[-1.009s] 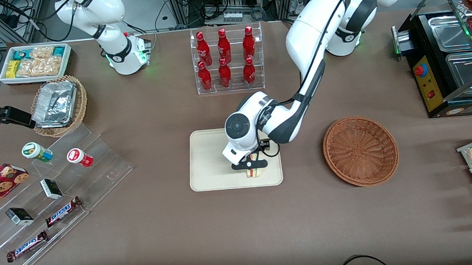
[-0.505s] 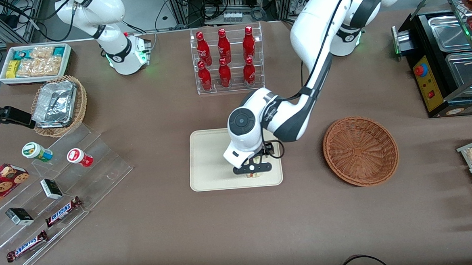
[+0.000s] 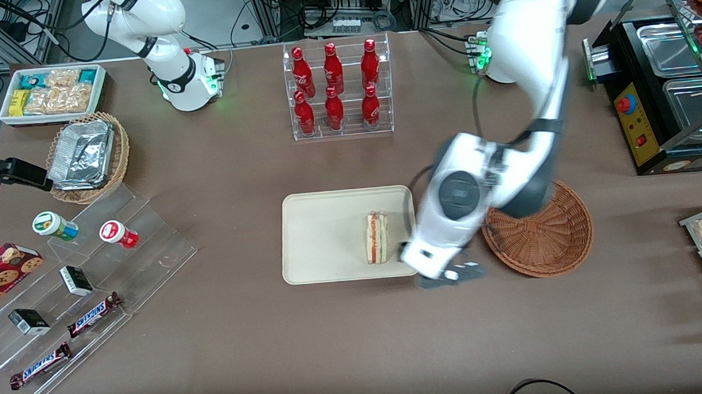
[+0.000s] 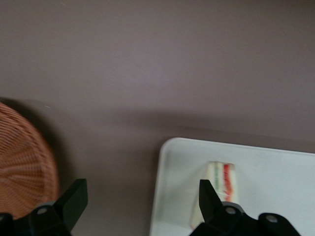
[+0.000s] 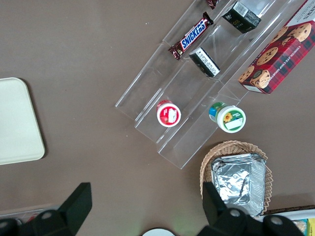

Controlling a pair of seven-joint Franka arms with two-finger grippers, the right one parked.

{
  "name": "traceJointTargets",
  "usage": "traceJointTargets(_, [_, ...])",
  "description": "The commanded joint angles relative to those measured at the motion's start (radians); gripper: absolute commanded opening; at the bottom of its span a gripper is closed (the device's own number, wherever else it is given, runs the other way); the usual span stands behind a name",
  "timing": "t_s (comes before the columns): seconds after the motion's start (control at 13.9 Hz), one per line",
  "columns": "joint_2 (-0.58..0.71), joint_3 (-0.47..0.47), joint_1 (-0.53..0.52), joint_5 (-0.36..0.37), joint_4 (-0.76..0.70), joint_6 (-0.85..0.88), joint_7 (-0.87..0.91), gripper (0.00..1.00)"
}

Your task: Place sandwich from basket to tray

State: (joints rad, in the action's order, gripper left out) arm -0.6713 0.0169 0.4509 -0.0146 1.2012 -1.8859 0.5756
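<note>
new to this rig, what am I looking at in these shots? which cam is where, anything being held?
Two white robot arms share a brown table. One picture looks down from the front; the two others come from cameras on each arm's wrist. The working arm's gripper hangs open and empty above the bare table between the cream tray and the brown wicker basket. The sandwich lies on the tray. Also out: a rack of red bottles and shelves of snacks.

Sandwich (image 3: 376, 237) on tray (image 3: 320, 237); basket (image 3: 545, 235) empty.
</note>
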Motion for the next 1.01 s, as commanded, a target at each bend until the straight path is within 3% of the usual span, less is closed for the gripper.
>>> traceJointTargets(0.0, [0.119, -0.011, -0.072, -0.015, 0.126, 0.010, -0.081, 1.00])
traceJointTargets(0.5, [0.272, -0.006, -0.253, -0.001, 0.132, 0.270, -0.354, 1.00])
traceJointTargets(0.65, [0.329, -0.008, -0.264, 0.065, 0.136, 0.319, -0.367, 1.00])
traceJointTargets(0.94, [0.447, -0.073, -0.363, 0.064, 0.158, 0.496, -0.365, 1.00])
